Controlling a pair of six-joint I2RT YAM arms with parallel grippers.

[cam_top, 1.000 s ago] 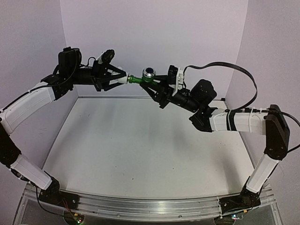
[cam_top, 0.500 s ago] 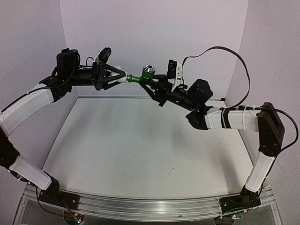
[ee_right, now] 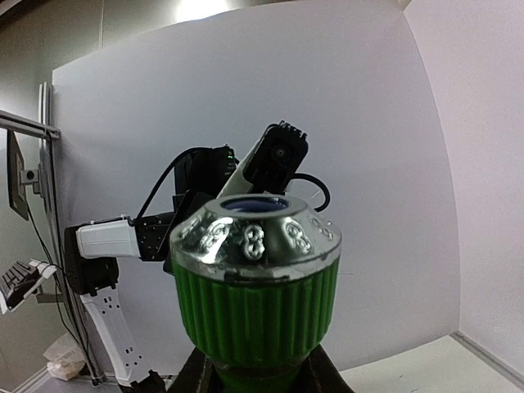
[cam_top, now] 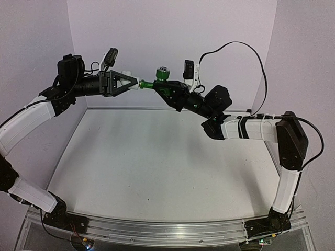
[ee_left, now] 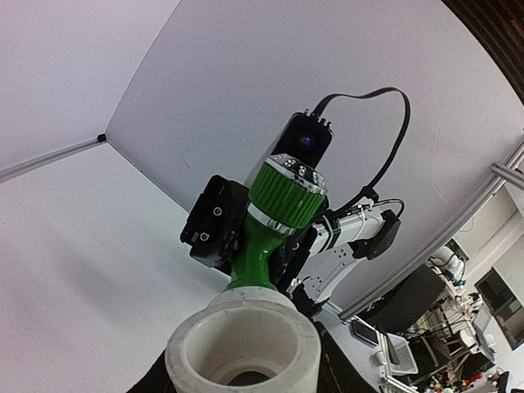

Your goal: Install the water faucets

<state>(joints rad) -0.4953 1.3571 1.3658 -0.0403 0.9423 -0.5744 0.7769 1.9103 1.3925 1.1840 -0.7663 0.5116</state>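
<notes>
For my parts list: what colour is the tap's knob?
Green knob, silver cap; clearest in right wrist view.

Two robot arms are in view: one left arm (cam_top: 26, 123) and one right arm (cam_top: 251, 129). Each ends in a single gripper, which makes two, the left gripper (cam_top: 137, 83) and the right gripper (cam_top: 163, 91). There are two wrist cameras, the left camera (cam_top: 110, 54) and the right camera (cam_top: 189, 68). The faucet pieces number two: one green tap (cam_top: 156, 86) and one white pipe fitting (ee_left: 243, 348). The tap has one round knob (ee_right: 255, 246). There is one table (cam_top: 157, 172), one aluminium rail (cam_top: 157, 228) and three lilac walls (cam_top: 172, 31).
</notes>
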